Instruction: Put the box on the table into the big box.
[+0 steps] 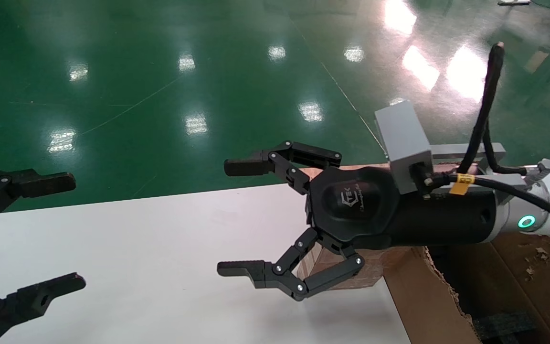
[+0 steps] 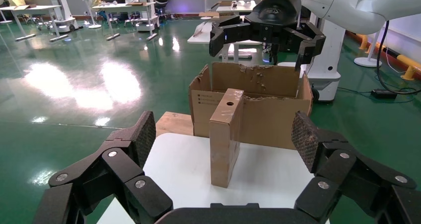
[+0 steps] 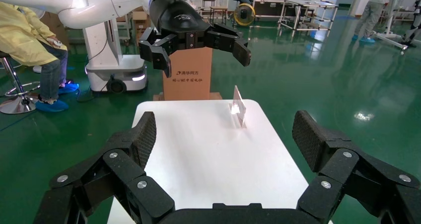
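Green shop floor behind the table (image 1: 136, 248). Box (image 2: 226, 134) stands upright near the big box (image 2: 258, 102), w/ right gripper (image 1: 237, 222) above it, jaws wide open; left gripper (image 1: 31, 239) open, idle at table's other end. Best approach, probably: lower, centre jaws across the narrow faces, close squarely.

The setting is a robotics laboratory or test hall. A glossy green floor (image 1: 160, 95) surrounds the white worktop (image 3: 208, 149). Beyond the worktop stand further work tables (image 2: 124, 8), a white wheeled robot base (image 3: 111, 60) and seated staff in yellow coats (image 3: 30, 40).
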Robot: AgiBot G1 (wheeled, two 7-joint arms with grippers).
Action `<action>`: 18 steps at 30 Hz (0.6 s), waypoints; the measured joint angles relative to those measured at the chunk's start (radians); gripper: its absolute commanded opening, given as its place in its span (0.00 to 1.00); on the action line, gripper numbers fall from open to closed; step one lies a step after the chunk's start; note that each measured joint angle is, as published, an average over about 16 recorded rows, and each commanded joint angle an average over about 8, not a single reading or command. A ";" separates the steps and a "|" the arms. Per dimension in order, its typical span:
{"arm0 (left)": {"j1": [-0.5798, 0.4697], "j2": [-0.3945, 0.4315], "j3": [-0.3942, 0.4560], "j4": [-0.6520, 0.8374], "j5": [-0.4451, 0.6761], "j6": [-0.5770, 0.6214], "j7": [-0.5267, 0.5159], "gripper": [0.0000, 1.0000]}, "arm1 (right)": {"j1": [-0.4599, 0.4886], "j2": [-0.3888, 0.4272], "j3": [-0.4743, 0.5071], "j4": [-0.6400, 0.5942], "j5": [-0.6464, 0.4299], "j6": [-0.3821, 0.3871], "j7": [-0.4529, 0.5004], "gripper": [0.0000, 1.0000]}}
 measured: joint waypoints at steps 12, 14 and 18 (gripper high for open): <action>0.000 0.000 0.000 0.000 0.000 0.000 0.000 1.00 | 0.000 0.000 0.000 0.000 0.000 0.000 0.000 1.00; 0.000 0.000 0.000 0.000 0.000 0.000 0.000 1.00 | 0.000 0.000 0.000 0.000 0.000 0.000 0.000 1.00; 0.000 0.000 0.000 0.000 0.000 0.000 0.000 0.77 | 0.000 0.001 -0.001 -0.001 -0.002 -0.001 0.000 1.00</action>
